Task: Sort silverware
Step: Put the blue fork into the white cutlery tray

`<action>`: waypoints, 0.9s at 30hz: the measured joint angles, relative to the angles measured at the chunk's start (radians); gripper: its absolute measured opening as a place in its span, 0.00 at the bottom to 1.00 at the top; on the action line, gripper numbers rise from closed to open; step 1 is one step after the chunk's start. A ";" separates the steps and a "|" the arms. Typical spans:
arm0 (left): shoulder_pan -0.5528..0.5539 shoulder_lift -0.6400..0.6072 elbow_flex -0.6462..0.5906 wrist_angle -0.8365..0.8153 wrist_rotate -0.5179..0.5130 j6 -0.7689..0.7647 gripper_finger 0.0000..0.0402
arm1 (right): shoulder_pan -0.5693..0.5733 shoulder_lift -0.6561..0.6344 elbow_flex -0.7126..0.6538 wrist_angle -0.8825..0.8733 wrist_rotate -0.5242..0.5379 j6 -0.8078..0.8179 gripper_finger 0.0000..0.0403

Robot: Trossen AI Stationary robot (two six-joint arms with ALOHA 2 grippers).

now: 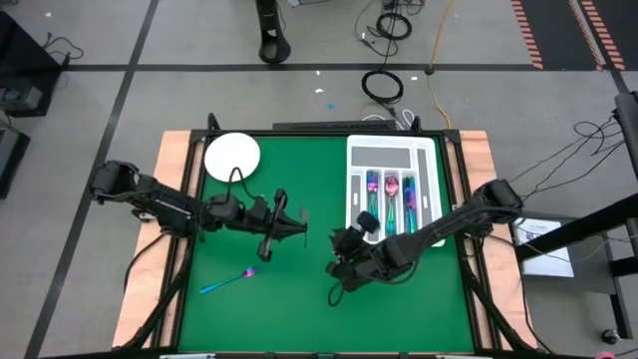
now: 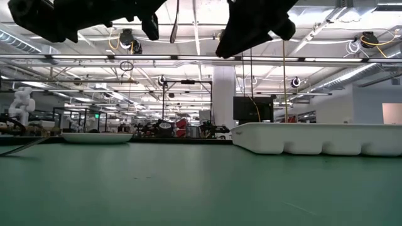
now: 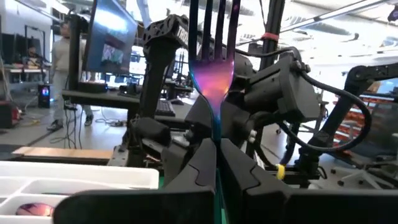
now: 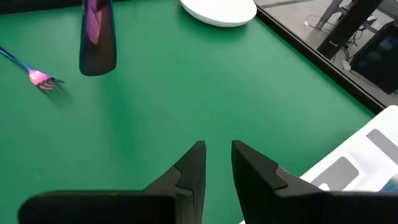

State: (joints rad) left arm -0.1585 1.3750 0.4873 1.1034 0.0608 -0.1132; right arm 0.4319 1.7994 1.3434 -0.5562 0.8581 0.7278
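My left gripper (image 3: 216, 148) hangs over the green mat left of centre (image 1: 297, 227), shut on an iridescent pink-purple fork (image 3: 214, 68). The fork's tines stick up above the fingertips. My right gripper (image 4: 217, 158) hovers over the mat just left of the tray (image 1: 342, 251). It is open by a narrow gap with nothing between its fingers. A second fork (image 1: 227, 281), with a blue handle and pink head, lies flat on the mat at the near left (image 4: 37, 76). Several pieces of silverware (image 1: 391, 191) lie in the white tray (image 1: 394, 152). My left gripper pinches the fork by its slim neck just below the head (image 3: 216, 127), between the two fingers. The fingers lie across the fork. The fork is lifted clear of the mat, its tines pointing upward.
A round white plate (image 1: 232, 155) sits at the mat's far left corner (image 4: 219, 11). The compartmented tray (image 2: 317, 137) stands at the far right. A dark pink-sheened piece of metal (image 4: 96, 37) hangs in the right wrist view above the mat. Open mat lies between the arms and the near edge.
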 joint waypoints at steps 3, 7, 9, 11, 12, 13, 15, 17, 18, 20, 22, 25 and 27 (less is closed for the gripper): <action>-0.002 0.000 0.000 0.008 -0.003 0.015 0.00 | -0.014 0.015 0.000 0.018 0.000 -0.010 0.17; -0.036 0.000 0.000 0.030 -0.027 0.024 0.00 | -0.031 0.033 0.000 0.018 -0.001 0.014 0.17; -0.066 0.000 0.000 0.038 -0.066 0.048 0.00 | -0.035 0.040 0.000 0.021 -0.011 0.016 0.17; -0.098 0.000 0.000 0.043 -0.122 0.089 0.00 | -0.040 0.043 0.000 0.033 -0.028 0.016 0.17; -0.116 0.000 0.000 0.046 -0.153 0.111 0.00 | -0.043 0.043 0.000 0.042 -0.027 0.016 0.17; -0.133 0.000 0.000 0.050 -0.182 0.129 0.00 | -0.044 0.043 0.000 0.055 -0.026 0.012 0.17; -0.163 0.000 0.000 0.055 -0.236 0.158 0.00 | -0.047 0.043 0.000 0.121 -0.006 -0.046 0.18; -0.190 0.008 0.000 0.079 -0.277 0.181 0.00 | -0.044 0.043 0.000 0.214 0.043 -0.128 0.20; -0.200 0.013 0.000 0.091 -0.299 0.190 0.00 | -0.038 0.043 0.000 0.277 0.064 -0.185 0.22; -0.215 0.014 0.000 0.100 -0.370 0.198 0.00 | -0.019 0.043 0.000 0.385 0.091 -0.305 0.25; -0.224 0.013 0.000 0.102 -0.461 0.200 0.00 | 0.002 0.043 0.000 0.475 0.108 -0.403 0.29; -0.227 0.013 0.000 0.096 -0.506 0.200 0.00 | 0.031 0.043 0.000 0.548 0.111 -0.527 0.34; -0.229 0.013 0.000 0.095 -0.506 0.200 0.00 | 0.046 0.043 0.000 0.552 0.116 -0.572 0.37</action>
State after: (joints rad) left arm -0.3874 1.3884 0.4873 1.1983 -0.4454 0.0868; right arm 0.4782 1.8420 1.3434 -0.0045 0.9740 0.1562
